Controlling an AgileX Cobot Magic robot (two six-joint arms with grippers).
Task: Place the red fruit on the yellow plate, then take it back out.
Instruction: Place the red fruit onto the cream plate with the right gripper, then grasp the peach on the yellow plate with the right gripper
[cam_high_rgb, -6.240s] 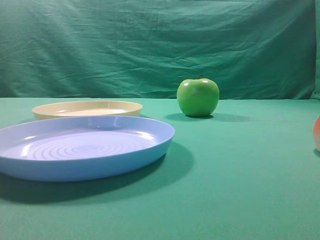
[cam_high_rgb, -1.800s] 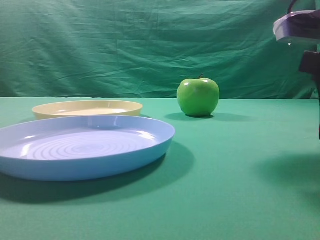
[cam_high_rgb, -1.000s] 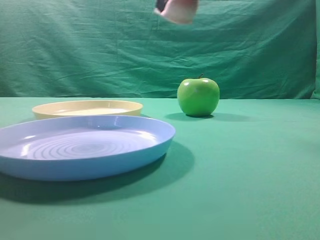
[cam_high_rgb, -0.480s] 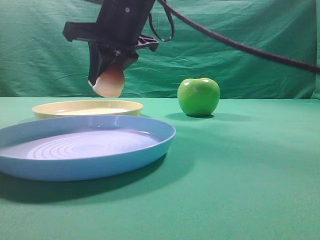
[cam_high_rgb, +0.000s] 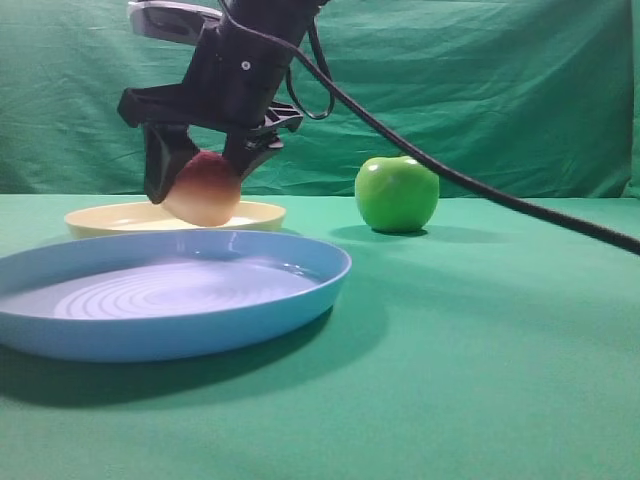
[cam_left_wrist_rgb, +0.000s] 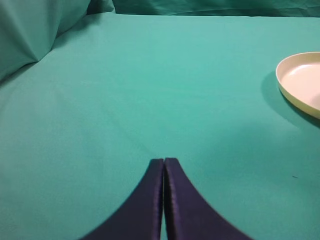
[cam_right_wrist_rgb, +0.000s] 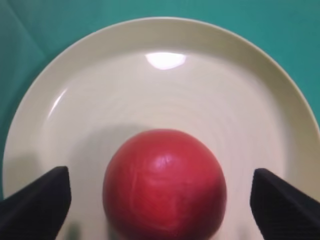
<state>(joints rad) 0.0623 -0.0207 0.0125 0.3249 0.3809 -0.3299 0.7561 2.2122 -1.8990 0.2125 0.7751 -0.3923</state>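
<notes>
The red fruit (cam_high_rgb: 203, 190) (cam_right_wrist_rgb: 164, 183) rests on the yellow plate (cam_high_rgb: 100, 218) (cam_right_wrist_rgb: 165, 30), red side up. My right gripper (cam_high_rgb: 203, 175) (cam_right_wrist_rgb: 160, 172) hangs over the plate, open. One black finger (cam_right_wrist_rgb: 37, 200) stands to the left of the fruit and the other to its right, with a gap on both sides. My left gripper (cam_left_wrist_rgb: 164, 161) is shut and empty, low over bare green cloth. In the left wrist view, an edge of the yellow plate (cam_left_wrist_rgb: 300, 85) shows at the far right. The left gripper does not appear in the exterior view.
A large light-blue plate (cam_high_rgb: 170, 320) lies in front of the yellow one, near the camera. A green apple (cam_high_rgb: 396, 194) stands to the right of the plates. The right arm's cable (cam_high_rgb: 480, 190) slants down across the right half. Green cloth covers table and backdrop.
The right gripper has come down from high up to the yellow plate with the fruit. Its fingers have spread apart and let go of the fruit, which now lies on the plate.
</notes>
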